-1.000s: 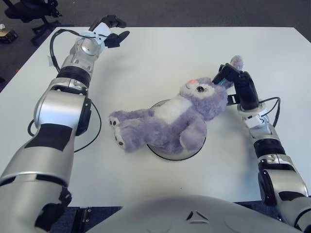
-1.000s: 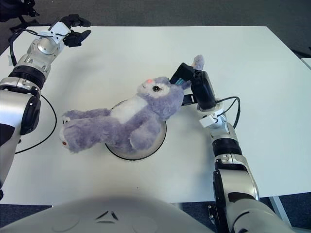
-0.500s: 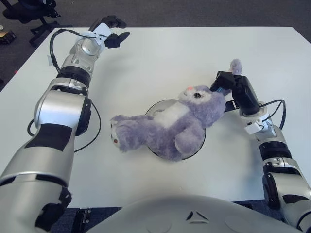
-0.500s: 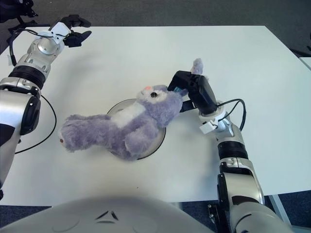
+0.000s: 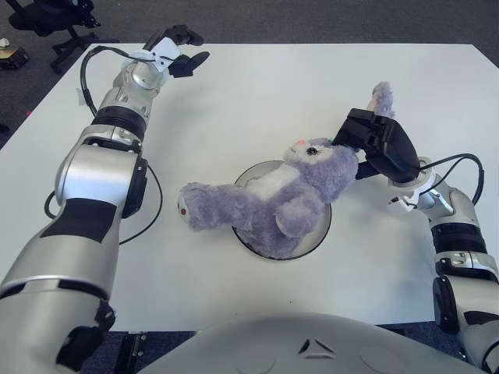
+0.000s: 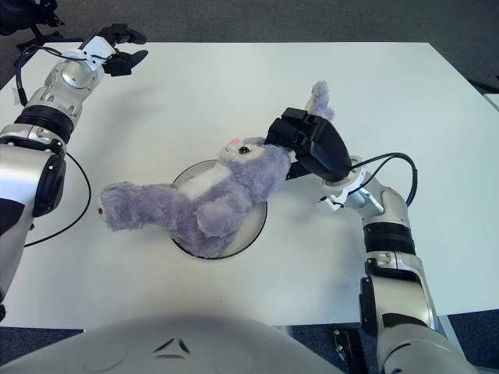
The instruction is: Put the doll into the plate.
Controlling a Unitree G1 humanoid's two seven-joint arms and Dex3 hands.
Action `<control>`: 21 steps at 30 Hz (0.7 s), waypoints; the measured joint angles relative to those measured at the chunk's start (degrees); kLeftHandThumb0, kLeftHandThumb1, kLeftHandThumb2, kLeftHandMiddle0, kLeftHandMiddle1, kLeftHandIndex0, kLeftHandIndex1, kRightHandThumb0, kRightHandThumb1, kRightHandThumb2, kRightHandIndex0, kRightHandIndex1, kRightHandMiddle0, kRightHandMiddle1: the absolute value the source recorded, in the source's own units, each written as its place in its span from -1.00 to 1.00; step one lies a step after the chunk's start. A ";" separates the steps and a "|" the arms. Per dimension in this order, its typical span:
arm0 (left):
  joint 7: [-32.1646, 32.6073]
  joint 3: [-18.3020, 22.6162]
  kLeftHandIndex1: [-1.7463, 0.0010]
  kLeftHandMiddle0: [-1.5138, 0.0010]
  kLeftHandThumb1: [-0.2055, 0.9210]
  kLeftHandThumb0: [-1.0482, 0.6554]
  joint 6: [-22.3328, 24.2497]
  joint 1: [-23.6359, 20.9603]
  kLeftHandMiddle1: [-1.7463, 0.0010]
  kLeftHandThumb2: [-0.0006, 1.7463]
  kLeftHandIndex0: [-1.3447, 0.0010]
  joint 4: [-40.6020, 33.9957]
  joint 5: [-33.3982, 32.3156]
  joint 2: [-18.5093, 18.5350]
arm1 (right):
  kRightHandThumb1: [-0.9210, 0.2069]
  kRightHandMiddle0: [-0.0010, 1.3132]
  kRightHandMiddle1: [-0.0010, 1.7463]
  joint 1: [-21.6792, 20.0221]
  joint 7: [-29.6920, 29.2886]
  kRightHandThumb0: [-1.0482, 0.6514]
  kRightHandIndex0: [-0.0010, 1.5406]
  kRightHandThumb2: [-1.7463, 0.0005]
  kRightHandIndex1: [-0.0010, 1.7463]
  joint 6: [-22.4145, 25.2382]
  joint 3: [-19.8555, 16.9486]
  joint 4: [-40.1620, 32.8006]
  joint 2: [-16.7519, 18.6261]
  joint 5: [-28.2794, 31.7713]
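Your right hand (image 5: 374, 140) has its fingers clamped on the purple plush bunny (image 5: 269, 199) at the back of the head, by the ear base; one ear sticks up behind the hand. The bunny's torso lies across the dark-rimmed white round plate (image 5: 316, 234), head over the plate's right edge, legs hanging off the left rim onto the white table (image 5: 257, 86). Your left hand (image 5: 175, 53) is parked at the table's far left corner, fingers loosely spread, holding nothing.
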 measured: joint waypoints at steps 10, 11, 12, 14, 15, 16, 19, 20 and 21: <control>0.00 0.00 0.33 -0.10 1.00 -0.35 -0.01 0.00 1.00 -0.47 0.20 0.00 0.00 -0.19 | -0.85 -0.32 -0.53 -0.07 -1.81 -0.54 -0.40 1.00 -0.67 2.48 4.59 -0.01 -3.27 0.76; 0.00 0.00 0.32 -0.09 1.00 -0.34 -0.03 0.00 1.00 -0.47 0.21 0.00 0.00 -0.21 | -0.86 -0.31 -0.61 -0.07 -1.90 -0.54 -0.40 1.00 -0.77 2.79 4.98 -0.02 -3.46 0.81; 0.00 0.00 0.31 -0.08 1.00 -0.34 -0.05 0.00 1.00 -0.47 0.21 0.00 0.00 -0.23 | -0.86 -0.30 -0.67 -0.07 -1.90 -0.54 -0.40 1.00 -0.84 3.12 5.33 -0.06 -3.60 0.87; 0.00 0.00 0.30 -0.07 1.00 -0.34 -0.14 0.00 1.00 -0.47 0.22 0.00 -0.01 -0.28 | -0.86 -0.28 -0.75 -0.06 -1.88 -0.55 -0.40 1.00 -0.92 3.77 6.00 -0.17 -3.86 0.99; 0.00 0.00 0.29 -0.06 1.00 -0.34 -0.19 0.00 1.00 -0.47 0.22 0.00 -0.01 -0.30 | -0.86 -0.28 -0.79 -0.06 -1.83 -0.55 -0.42 0.99 -0.95 4.09 6.34 -0.25 -4.03 1.14; 0.00 0.00 0.29 -0.05 1.00 -0.34 -0.22 0.00 1.00 -0.48 0.22 0.00 -0.01 -0.33 | -0.87 -0.28 -0.82 -0.06 -1.56 -0.56 -0.43 0.99 -0.97 4.42 6.66 -0.32 -4.25 1.45; 0.00 0.00 0.28 -0.04 1.00 -0.34 -0.42 0.00 1.00 -0.48 0.23 0.00 -0.01 -0.34 | -0.89 -0.30 -0.87 -0.05 -0.45 -0.58 -0.47 0.99 -0.99 5.13 7.47 -0.38 -4.95 2.93; -0.01 0.01 0.28 -0.04 1.00 -0.34 -0.46 0.01 1.00 -0.48 0.23 0.00 -0.01 -0.34 | -0.90 -0.30 -0.87 -0.05 0.09 -0.59 -0.48 0.99 -0.99 5.28 7.79 -0.38 -5.17 3.66; -0.01 0.01 0.27 -0.04 1.00 -0.34 -0.52 0.01 1.00 -0.48 0.23 0.00 -0.01 -0.34 | -0.91 -0.31 -0.88 -0.05 0.66 -0.60 -0.50 0.98 -0.99 5.42 8.04 -0.38 -5.34 4.44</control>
